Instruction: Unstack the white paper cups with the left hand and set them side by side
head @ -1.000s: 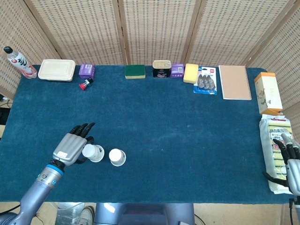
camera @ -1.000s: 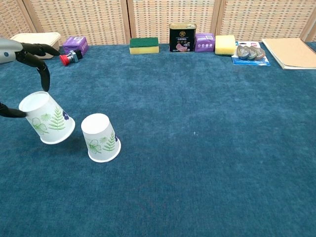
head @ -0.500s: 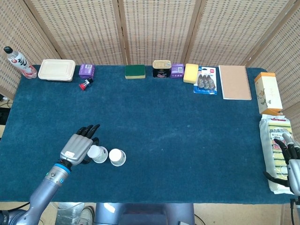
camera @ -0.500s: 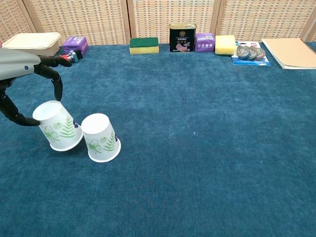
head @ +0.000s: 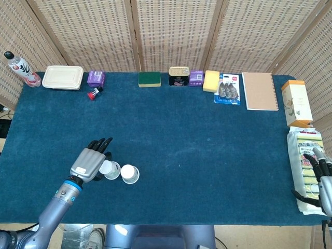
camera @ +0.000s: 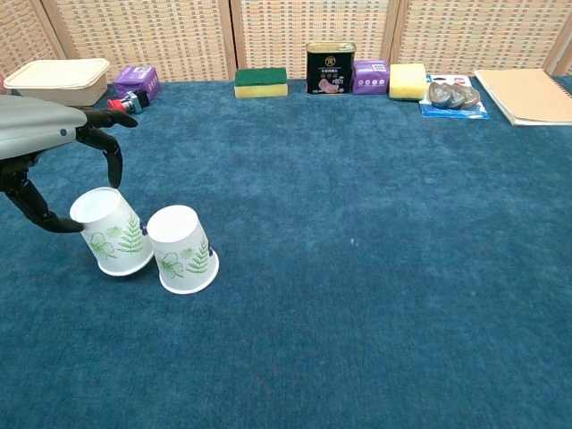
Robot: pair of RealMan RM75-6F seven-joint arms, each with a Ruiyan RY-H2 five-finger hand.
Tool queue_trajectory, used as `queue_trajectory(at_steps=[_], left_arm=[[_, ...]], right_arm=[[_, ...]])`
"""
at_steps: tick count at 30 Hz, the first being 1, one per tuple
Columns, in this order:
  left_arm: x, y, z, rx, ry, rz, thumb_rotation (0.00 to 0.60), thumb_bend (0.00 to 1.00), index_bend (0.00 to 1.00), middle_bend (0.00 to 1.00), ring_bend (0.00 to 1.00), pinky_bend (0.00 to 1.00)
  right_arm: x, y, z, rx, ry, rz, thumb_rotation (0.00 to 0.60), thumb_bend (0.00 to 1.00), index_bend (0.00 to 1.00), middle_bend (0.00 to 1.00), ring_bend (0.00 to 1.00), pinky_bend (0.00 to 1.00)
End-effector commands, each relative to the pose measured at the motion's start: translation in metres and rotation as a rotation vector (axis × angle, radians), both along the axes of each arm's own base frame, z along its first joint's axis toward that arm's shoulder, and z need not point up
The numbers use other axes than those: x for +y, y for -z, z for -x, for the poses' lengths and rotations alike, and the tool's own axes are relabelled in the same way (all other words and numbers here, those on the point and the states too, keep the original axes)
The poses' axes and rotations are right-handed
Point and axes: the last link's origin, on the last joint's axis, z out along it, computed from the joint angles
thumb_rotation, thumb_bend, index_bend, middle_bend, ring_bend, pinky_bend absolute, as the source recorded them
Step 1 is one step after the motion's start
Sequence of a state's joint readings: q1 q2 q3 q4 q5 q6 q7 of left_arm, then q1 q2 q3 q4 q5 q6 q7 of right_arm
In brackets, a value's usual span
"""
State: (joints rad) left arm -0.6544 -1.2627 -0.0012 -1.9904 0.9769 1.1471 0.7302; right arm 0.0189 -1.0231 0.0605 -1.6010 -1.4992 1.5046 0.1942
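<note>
Two white paper cups with green leaf prints sit at the front left of the blue table, both mouth down. The right cup [camera: 181, 248] [head: 129, 174] stands free on its rim. The left cup [camera: 112, 234] [head: 110, 169] is tilted, its base leaning left, and its rim is low beside the other cup. My left hand [camera: 49, 147] [head: 91, 163] holds this tilted cup between the thumb and the fingers [camera: 111, 161]. My right hand [head: 323, 179] hovers above the table's right edge, fingers apart and holding nothing.
Along the back edge stand a bottle [head: 19, 68], a lidded container [head: 63, 77], purple boxes [head: 95, 78], a green sponge [head: 149, 79], a can [head: 179, 75], a yellow sponge [head: 211, 80] and a notebook [head: 259, 91]. An orange box [head: 296, 102] and a yellow pack [head: 306, 166] lie at right.
My left hand has carried the tilted cup to the right and lowered it until it sits right beside the standing cup. The right hand has not moved.
</note>
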Motion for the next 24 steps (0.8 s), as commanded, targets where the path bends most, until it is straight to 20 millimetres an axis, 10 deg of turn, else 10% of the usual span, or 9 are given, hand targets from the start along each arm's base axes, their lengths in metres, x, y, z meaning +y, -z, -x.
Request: queue_trajectory(at_steps=[1, 24], left_arm=[[0.0, 0.0, -0.001, -0.002, 0.0, 0.002, 0.6, 0.19, 0.4, 0.0, 0.0, 0.1], [-0.009, -0.033, -0.007, -0.063, 0.031, -0.072, 0.6, 0.18, 0.13, 0.0, 0.0, 0.1]], right_arm=[[0.0, 0.0, 0.0, -0.001, 0.0, 0.002, 0.6, 0.08, 0.11, 0.0, 0.0, 0.0], [0.0, -0.001, 0.0, -0.004, 0.002, 0.002, 0.6, 0.08, 0.11, 0.0, 0.0, 0.0]])
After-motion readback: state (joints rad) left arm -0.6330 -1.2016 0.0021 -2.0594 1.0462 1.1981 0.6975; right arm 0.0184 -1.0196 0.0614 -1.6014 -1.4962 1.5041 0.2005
